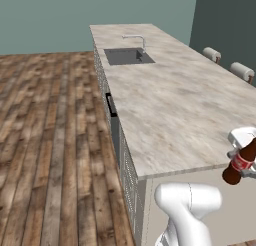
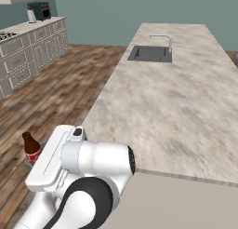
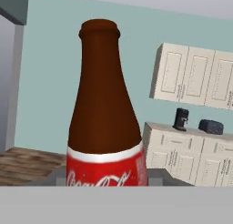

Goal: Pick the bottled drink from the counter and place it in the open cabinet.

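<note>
**One bottle lifted clear of the bench**

One brown bottle (image 1: 241,163) with a red label is clamped between the fingers (image 1: 243,166), held upright off the near end of the bench (image 1: 170,105), beyond its edge. The bench carries one sink (image 1: 127,56) and one tap (image 1: 136,39). Two bar stools (image 1: 212,54) sit beside its far side. The hand view shows wall cupboards (image 3: 193,79) behind the bottle.

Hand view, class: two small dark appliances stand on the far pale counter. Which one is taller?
The black coffee maker, on the left: it stands narrow and upright, whereas the dark toaster beside it is low and wide.
</note>
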Controlling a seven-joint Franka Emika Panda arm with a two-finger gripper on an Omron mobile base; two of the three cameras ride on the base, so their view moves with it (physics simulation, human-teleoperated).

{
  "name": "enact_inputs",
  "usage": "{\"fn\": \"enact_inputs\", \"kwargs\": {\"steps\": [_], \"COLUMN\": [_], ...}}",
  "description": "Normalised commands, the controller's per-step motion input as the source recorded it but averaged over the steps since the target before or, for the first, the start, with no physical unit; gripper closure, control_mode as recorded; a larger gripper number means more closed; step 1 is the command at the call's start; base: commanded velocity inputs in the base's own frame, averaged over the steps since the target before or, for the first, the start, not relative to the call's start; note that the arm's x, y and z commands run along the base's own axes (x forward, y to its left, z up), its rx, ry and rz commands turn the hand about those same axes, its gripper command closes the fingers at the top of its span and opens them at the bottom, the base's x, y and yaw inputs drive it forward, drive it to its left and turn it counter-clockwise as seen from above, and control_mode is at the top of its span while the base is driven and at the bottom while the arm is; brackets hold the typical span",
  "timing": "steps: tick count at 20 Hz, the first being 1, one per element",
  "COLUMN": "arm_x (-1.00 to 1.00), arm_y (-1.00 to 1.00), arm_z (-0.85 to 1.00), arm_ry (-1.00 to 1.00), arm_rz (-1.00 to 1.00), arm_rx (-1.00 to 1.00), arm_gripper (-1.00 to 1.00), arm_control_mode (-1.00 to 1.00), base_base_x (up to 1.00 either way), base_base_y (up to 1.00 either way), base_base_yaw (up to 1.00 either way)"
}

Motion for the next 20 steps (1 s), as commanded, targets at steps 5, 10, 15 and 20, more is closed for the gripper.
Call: {"fn": "enact_inputs", "kwargs": {"steps": [5, 10, 15, 20], "arm_x": [0.0, 0.0, 0.0, 0.0], "arm_y": [0.07, 0.0, 0.0, 0.0], "arm_z": [0.0, 0.0, 0.0, 0.0], "arm_ry": [-0.01, 0.0, 0.0, 0.0], "arm_rz": [0.01, 0.0, 0.0, 0.0], "arm_rx": [0.0, 0.0, 0.0, 0.0], "arm_gripper": [1.0, 1.0, 1.0, 1.0], "arm_control_mode": [1.0, 1.0, 1.0, 1.0], "base_base_x": [0.02, -0.26, -0.8, -0.87], "base_base_y": [0.0, -0.08, -0.22, -0.16], "base_base_yaw": [0.0, 0.0, 0.0, 0.01]}}
